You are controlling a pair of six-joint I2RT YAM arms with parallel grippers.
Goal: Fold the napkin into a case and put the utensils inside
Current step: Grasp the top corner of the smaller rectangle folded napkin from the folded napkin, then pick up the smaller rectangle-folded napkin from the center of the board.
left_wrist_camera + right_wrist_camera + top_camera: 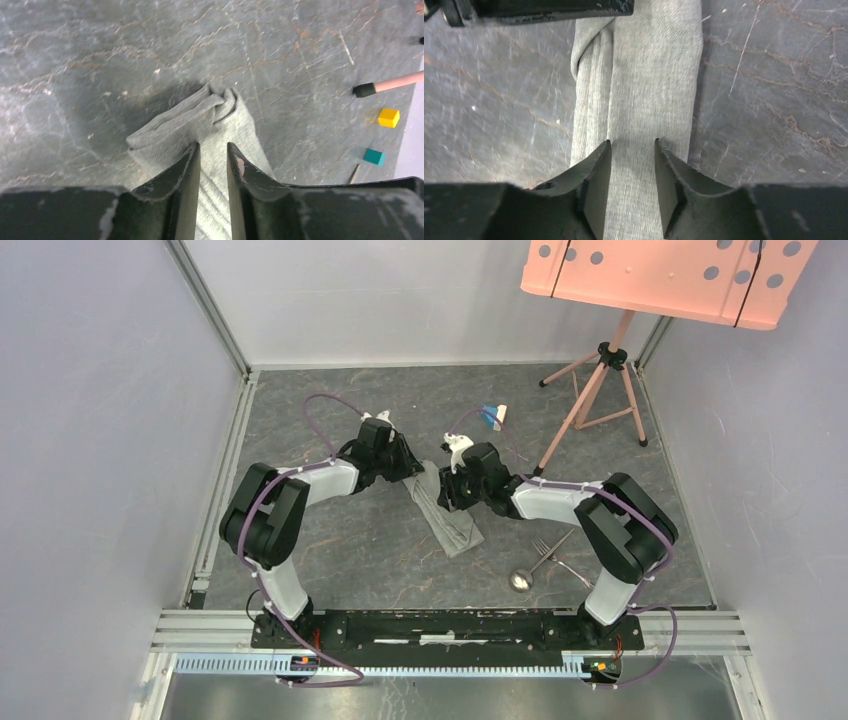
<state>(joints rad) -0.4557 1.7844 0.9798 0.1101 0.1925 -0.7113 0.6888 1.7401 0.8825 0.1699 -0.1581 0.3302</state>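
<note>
Top view: one napkin (455,525) folded into a narrow grey strip mid-table. Its far end is buried under both claws, so the left gripper (412,474) and right gripper (445,492) tips can't be made out here. One fork (545,548) and one spoon (521,580) lie crossed to its right, near the right arm. Left wrist: narrow gap between the jaws with cloth running through it, and honestly I can't tell if it's pinching. The cloth is bunched ahead of the jaws. Two small cubes, one yellow (388,117) and one teal (374,156), sit well off to the side. Right wrist: jaws spread over the flat strip, gripping nothing, and the strip's near end is cut off.
</note>
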